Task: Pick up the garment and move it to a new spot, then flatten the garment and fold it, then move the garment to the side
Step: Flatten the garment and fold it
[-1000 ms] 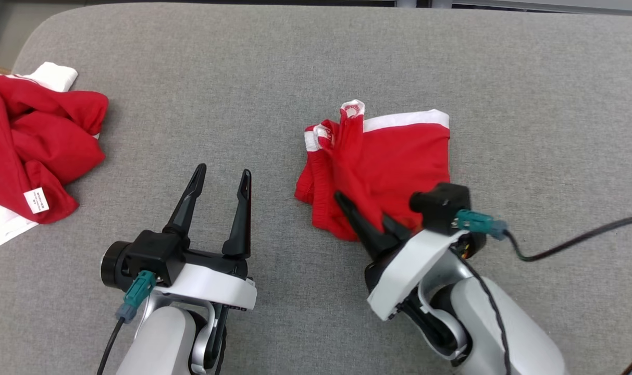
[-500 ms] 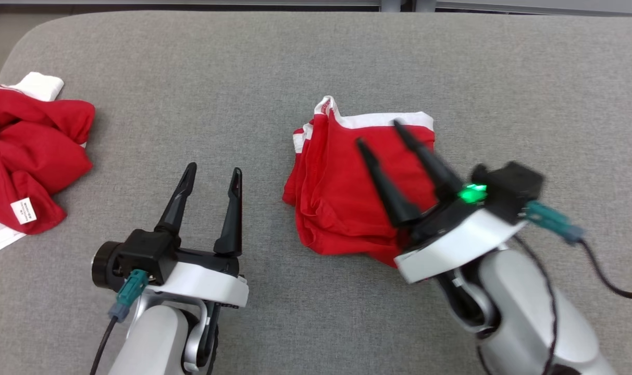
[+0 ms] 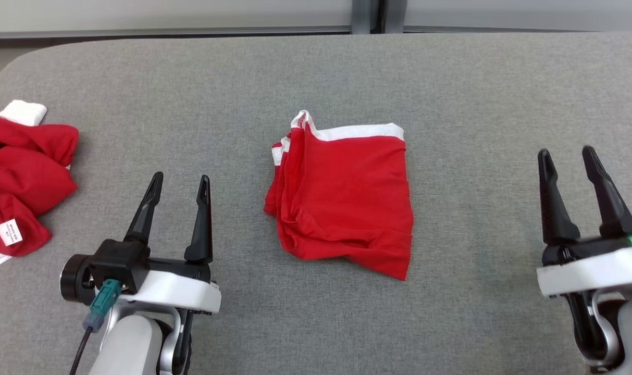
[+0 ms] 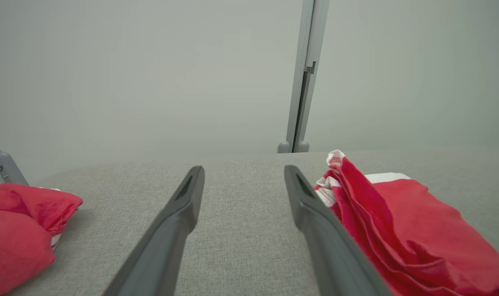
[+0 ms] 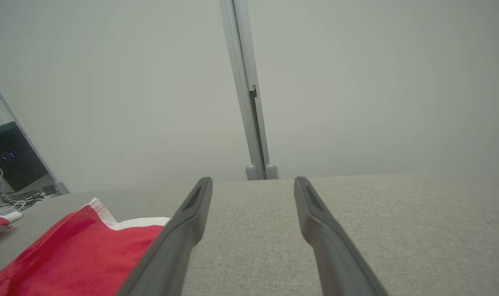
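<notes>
Head view shows the left pincer point(image 3: 181, 178) open and empty at the lower left, and the right pincer point(image 3: 566, 152) open and empty at the right edge. Between them, apart from both, the folded red garment point(image 3: 347, 198) lies on the grey desk point(image 3: 451, 78). Another red cloth point(image 3: 24, 166) lies far left.

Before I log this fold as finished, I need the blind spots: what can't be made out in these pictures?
- Folded garment, head view: its top layer hides the layers beneath.
- Same garment, right wrist view: cut by the bottom edge.
- Clothes pile, head view: cut off by the left edge.
- Label on that pile: print too small to read.
- Right gripper, head view: its arm runs off the right edge.
</notes>
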